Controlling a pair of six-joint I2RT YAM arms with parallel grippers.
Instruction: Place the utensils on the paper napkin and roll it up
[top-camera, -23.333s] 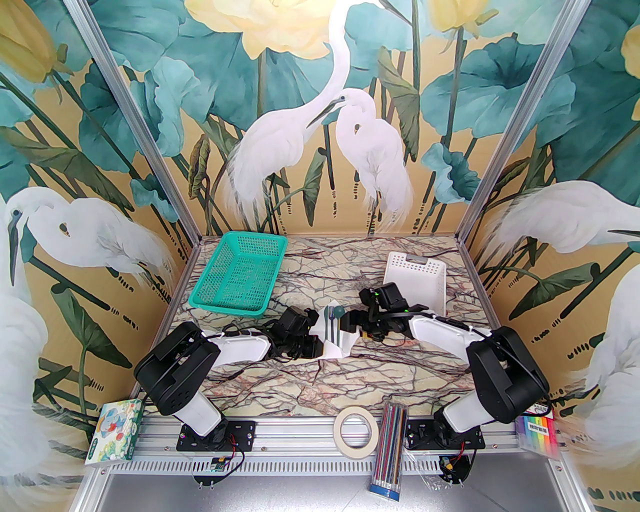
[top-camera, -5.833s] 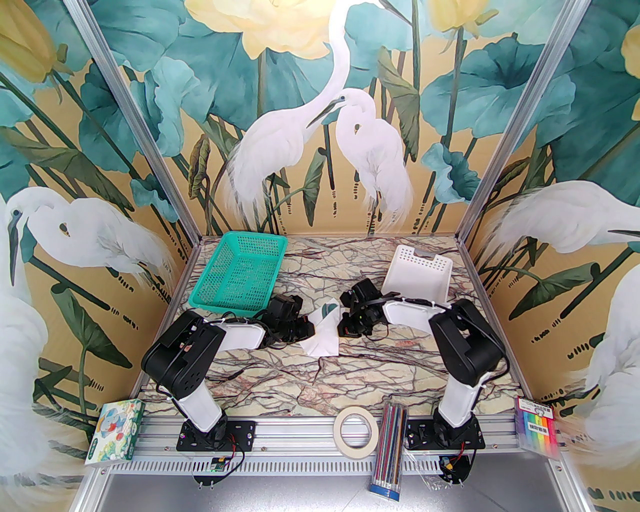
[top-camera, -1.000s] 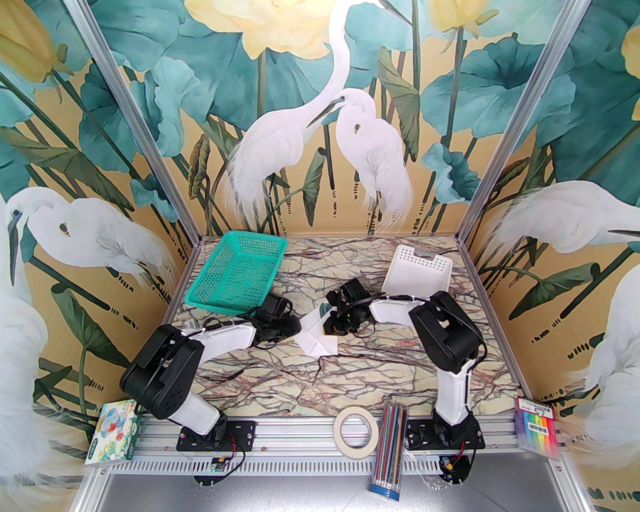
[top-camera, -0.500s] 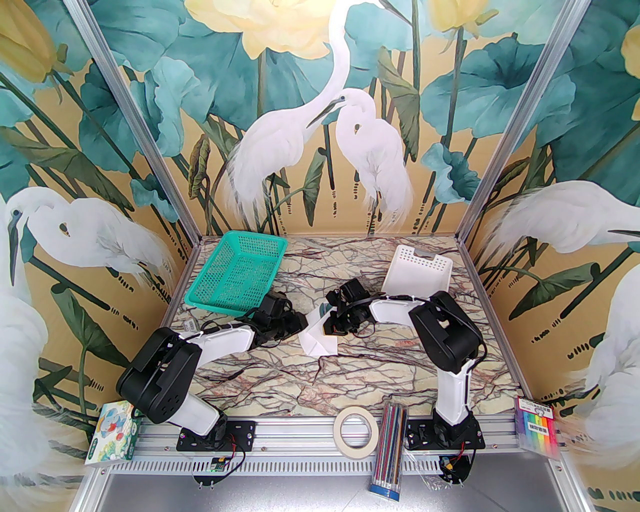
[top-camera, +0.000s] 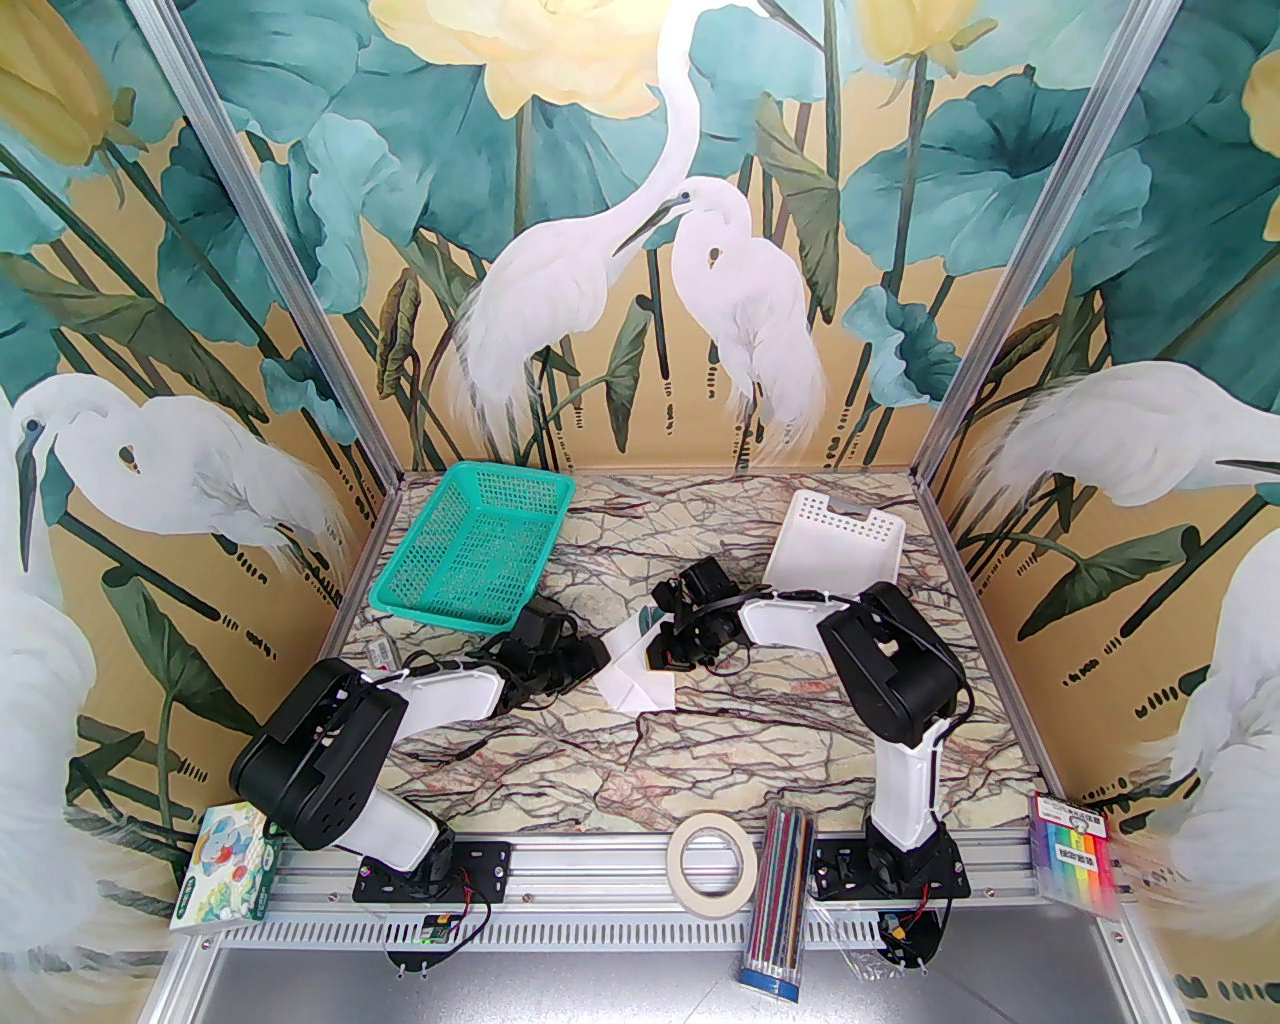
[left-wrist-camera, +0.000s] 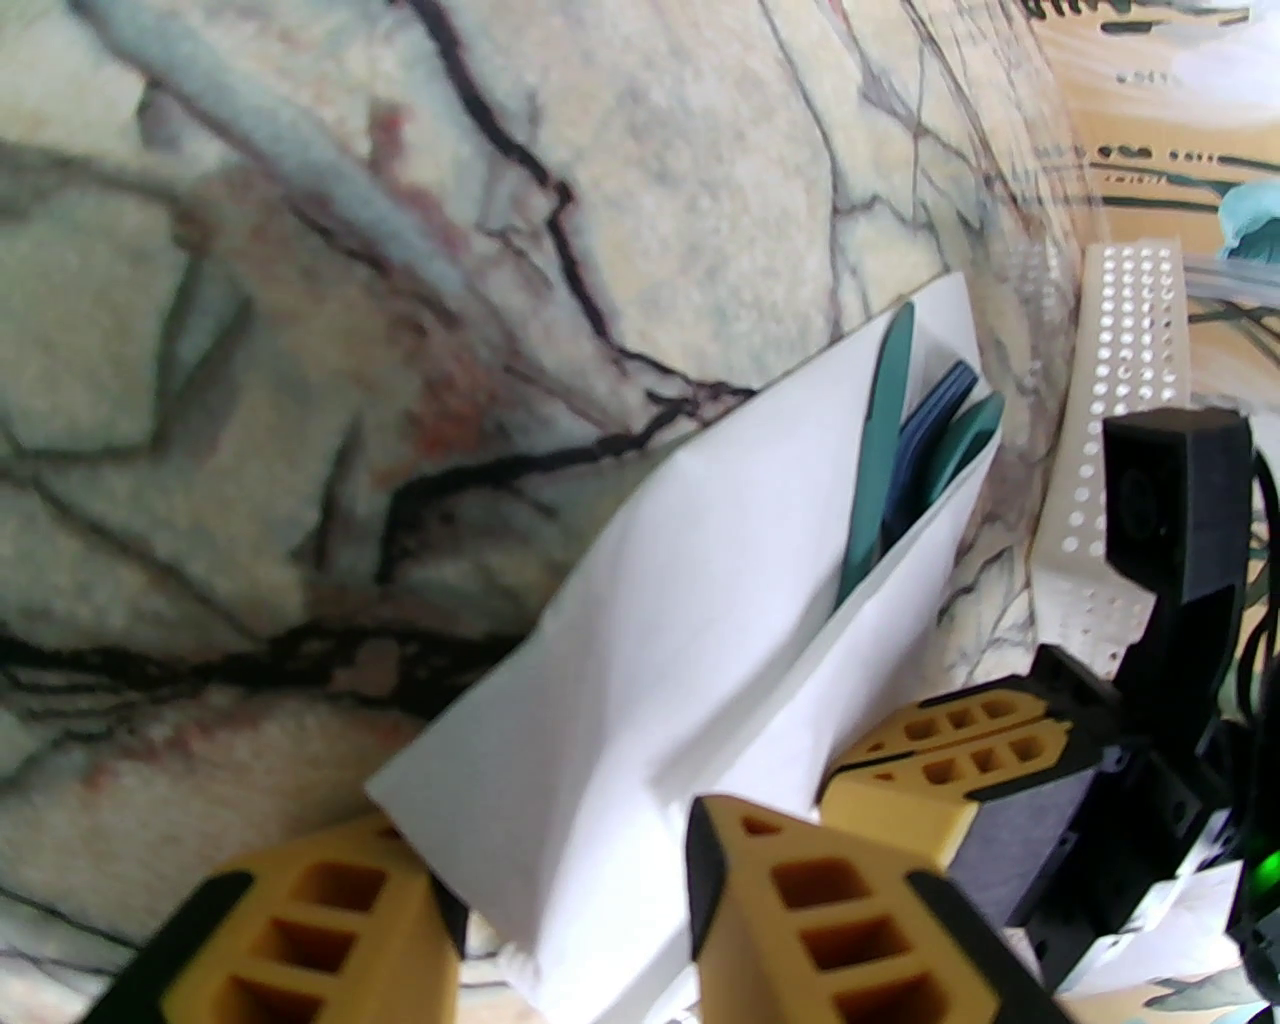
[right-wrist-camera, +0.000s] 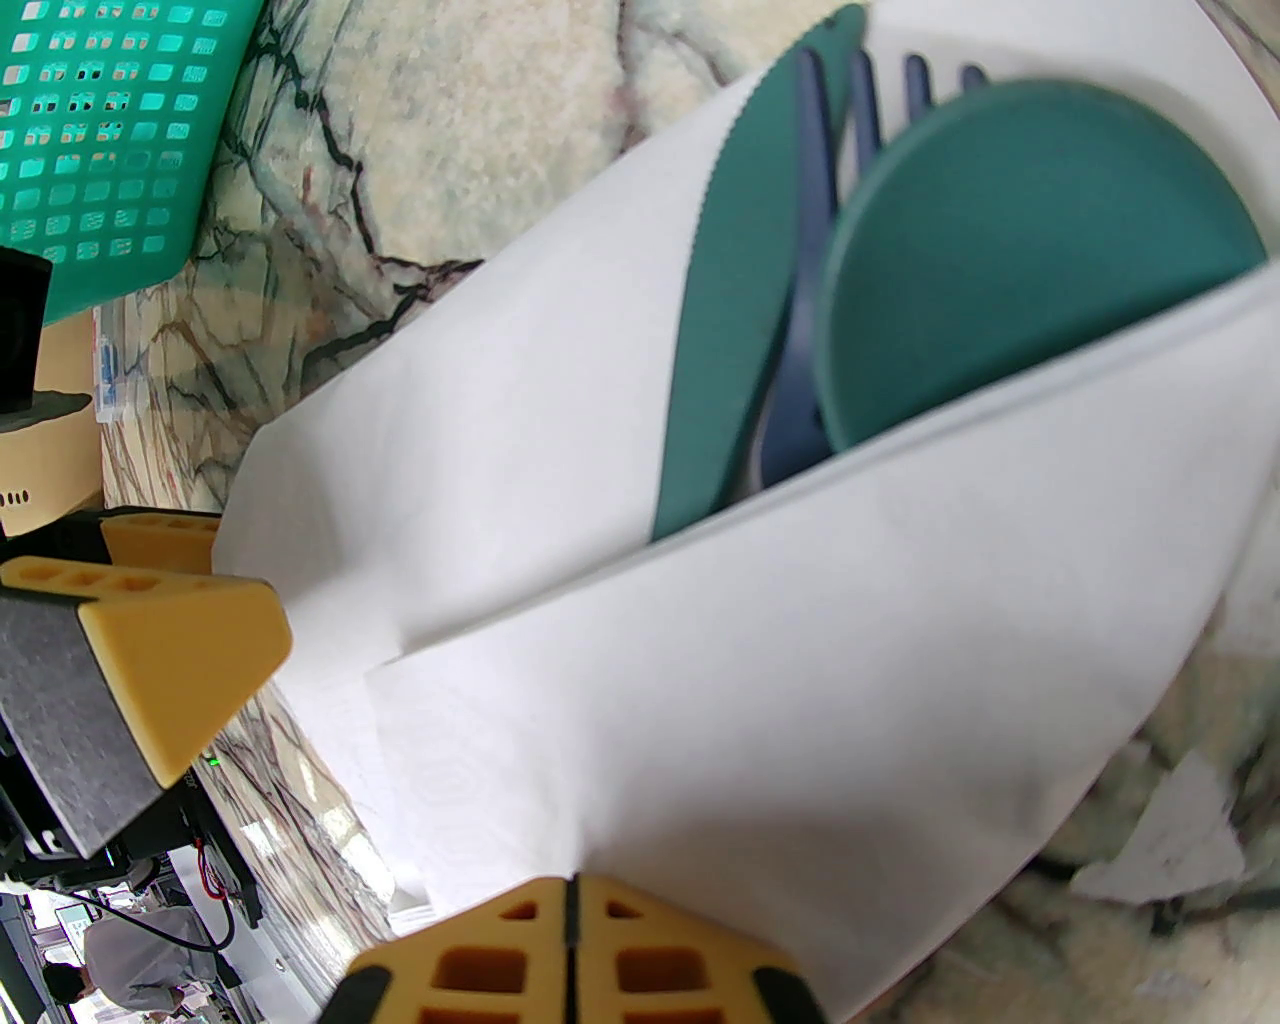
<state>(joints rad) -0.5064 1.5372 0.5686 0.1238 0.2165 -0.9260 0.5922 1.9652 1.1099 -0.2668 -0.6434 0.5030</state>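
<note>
- Thin white paper napkin (top-camera: 628, 683) lies mid-frame in the top view on the marble-patterned tabletop (top-camera: 700, 770), with one flap folded over the green and navy plastic utensils (right-wrist-camera: 1000, 250).
- Heads of the utensils (spoon bowl, fork tines, serrated blade) poke out of the fold at upper right in the right wrist view. The handles are hidden under the paper.
- Long axis of the bundle runs lower left to upper right in the left wrist view, and roughly up the frame in the top view.
- Right hand (right-wrist-camera: 570, 890) is clenched at the bundle's right edge and looks to be pinching the flap.
- Left hand (left-wrist-camera: 560, 830) is at the bundle's lower left, jaws part-way apart with the napkin corner between them. Can't tell whether it's pinched.
- Both hands are at the handle end, one on each side, and the right looks to have the firmer hold.
- Judgement: the roll has to turn across that long axis, leftward in the top view.
- Room: the green mesh plastic basket (top-camera: 470, 555) at upper left is close behind the left hand, and the white perforated plastic basket (top-camera: 835, 545) is at upper right, behind the right arm.
</note>
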